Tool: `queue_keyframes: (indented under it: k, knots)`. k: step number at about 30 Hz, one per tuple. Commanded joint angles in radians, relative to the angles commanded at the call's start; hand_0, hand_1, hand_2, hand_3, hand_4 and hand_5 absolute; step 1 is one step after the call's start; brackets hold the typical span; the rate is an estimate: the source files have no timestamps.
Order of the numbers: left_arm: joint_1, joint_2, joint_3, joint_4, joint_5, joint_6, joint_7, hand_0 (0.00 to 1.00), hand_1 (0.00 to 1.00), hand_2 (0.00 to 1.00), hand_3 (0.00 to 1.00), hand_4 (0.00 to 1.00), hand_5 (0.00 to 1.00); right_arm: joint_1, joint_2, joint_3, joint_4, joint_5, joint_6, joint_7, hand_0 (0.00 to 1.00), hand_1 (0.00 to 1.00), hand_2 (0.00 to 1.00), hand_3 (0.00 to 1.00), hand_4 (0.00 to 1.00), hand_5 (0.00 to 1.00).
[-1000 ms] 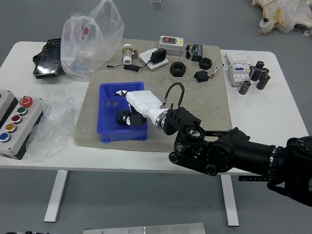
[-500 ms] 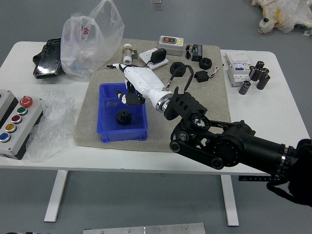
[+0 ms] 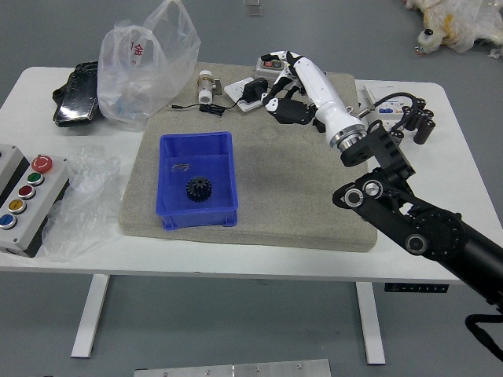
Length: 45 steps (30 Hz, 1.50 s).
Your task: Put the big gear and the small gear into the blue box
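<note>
We see first the white desk (image 3: 55, 260), which is flat and smooth, with rounded corners. On it lies a grey-beige mat (image 3: 306, 208), with a rough, felt-like texture and also rounded corners. Our right arm (image 3: 440, 236), black and glossy, comes from the right side and reaches over this mat. To the left of the mat's far part, the transparent plastic bag (image 3: 141, 75) stands crumpled, with thin, shiny folds. The blue box (image 3: 167, 221) is a rectangular, open tray of plastic, and it rests on the left part of the mat. At the left edge of the desk we see a pale control panel (image 3: 47, 196) with round, coloured buttons.

The right hand (image 3: 313, 88) has a smooth white shell and jointed black fingers (image 3: 289, 111). It is open, with the fingers bent and apart, and we see nothing gripped in it. It is above the far part of the mat, and it partly hides the dark things there, so we cannot tell where the other gear is. The black gear (image 3: 199, 188), round and toothed at its edge, lies inside the blue box. Near it, in the same box, lies a small metallic piece (image 3: 181, 166).
</note>
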Motion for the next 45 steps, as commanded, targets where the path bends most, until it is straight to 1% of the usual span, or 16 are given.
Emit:
queue_keyframes:
  k: [1,2,7,13,14,19,20,24,25,26,31,34,37,38,42,45]
  knots:
    - [-0.001,0.001,0.000,0.000,0.001,0.000,0.000,0.662,0.570,0.536,0.681,0.676,0.340,-0.015,-0.011,0.023,0.002,0.028,0.003,0.019,0.481,0.651,0.700,0.755,0.732,0.374]
    - [-0.003,0.002,-0.002,0.000,0.006,-0.001,0.001,0.661,0.570,0.537,0.681,0.675,0.343,-0.036,-0.026,0.050,0.004,0.063,0.008,0.041,0.537,0.675,0.719,0.757,0.745,0.387]
    - [-0.008,0.006,0.000,0.001,0.006,0.000,-0.002,0.661,0.570,0.537,0.681,0.675,0.343,-0.117,-0.071,0.167,0.006,0.207,0.019,0.127,0.537,0.675,0.719,0.757,0.745,0.387]
    - [-0.015,0.006,-0.003,0.002,0.019,-0.004,-0.002,0.662,0.570,0.537,0.680,0.675,0.340,-0.182,-0.067,0.259,0.007,0.358,0.041,0.191,0.542,0.677,0.717,0.751,0.741,0.378]
    - [-0.016,0.005,0.000,0.002,0.015,-0.004,-0.004,0.661,0.570,0.536,0.679,0.673,0.335,-0.200,-0.064,0.273,0.012,0.383,0.048,0.205,0.546,0.678,0.712,0.791,0.745,0.381]
    - [-0.012,0.007,0.063,0.007,-0.067,0.011,-0.040,0.661,0.570,0.536,0.679,0.673,0.335,-0.310,-0.044,0.368,0.058,0.508,0.071,0.276,0.546,0.678,0.712,0.791,0.745,0.381]
    - [-0.009,0.007,0.070,0.008,-0.081,0.012,-0.043,0.661,0.570,0.538,0.677,0.671,0.330,-0.337,-0.045,0.393,0.069,0.534,0.079,0.291,0.548,0.670,0.701,0.841,0.744,0.381]
    - [-0.001,0.004,0.080,0.008,-0.100,0.014,-0.047,0.661,0.570,0.538,0.677,0.671,0.330,-0.420,-0.053,0.454,0.068,0.616,0.106,0.330,0.548,0.670,0.701,0.841,0.744,0.381]
    - [0.002,0.003,0.082,0.008,-0.102,0.014,-0.047,0.661,0.570,0.538,0.677,0.671,0.330,-0.430,-0.054,0.467,0.055,0.634,0.112,0.340,0.548,0.670,0.701,0.841,0.744,0.381]
    - [0.005,0.001,0.080,0.008,-0.100,0.014,-0.046,0.662,0.570,0.537,0.676,0.664,0.313,-0.436,-0.054,0.481,0.037,0.658,0.119,0.351,0.575,0.640,0.652,0.782,0.745,0.378]
    - [0.010,-0.005,0.074,0.008,-0.090,0.012,-0.041,0.662,0.570,0.537,0.676,0.664,0.313,-0.432,-0.041,0.534,-0.043,0.752,0.146,0.393,0.575,0.640,0.652,0.782,0.745,0.378]
    - [0.009,-0.005,0.085,0.008,-0.100,0.013,-0.047,0.662,0.570,0.537,0.674,0.659,0.308,-0.428,-0.034,0.551,-0.075,0.804,0.158,0.413,0.566,0.624,0.623,0.743,0.743,0.381]
    - [0.009,-0.003,0.111,0.008,-0.129,0.016,-0.061,0.662,0.570,0.537,0.674,0.659,0.308,-0.432,-0.032,0.564,-0.097,0.838,0.160,0.425,0.566,0.624,0.623,0.743,0.743,0.381]
    - [0.010,-0.002,0.119,0.009,-0.137,0.017,-0.065,0.662,0.570,0.536,0.674,0.659,0.306,-0.436,-0.032,0.567,-0.105,0.851,0.161,0.428,0.580,0.616,0.585,0.717,0.728,0.372]
    - [0.016,-0.004,0.109,0.008,-0.128,0.016,-0.057,0.662,0.570,0.536,0.674,0.659,0.306,-0.447,-0.040,0.550,-0.125,0.896,0.172,0.430,0.580,0.616,0.585,0.717,0.728,0.372]
    - [0.020,-0.006,0.092,0.006,-0.101,0.012,-0.046,0.662,0.570,0.537,0.675,0.659,0.306,-0.451,-0.034,0.523,-0.124,0.970,0.216,0.441,0.583,0.635,0.612,0.701,0.685,0.362]
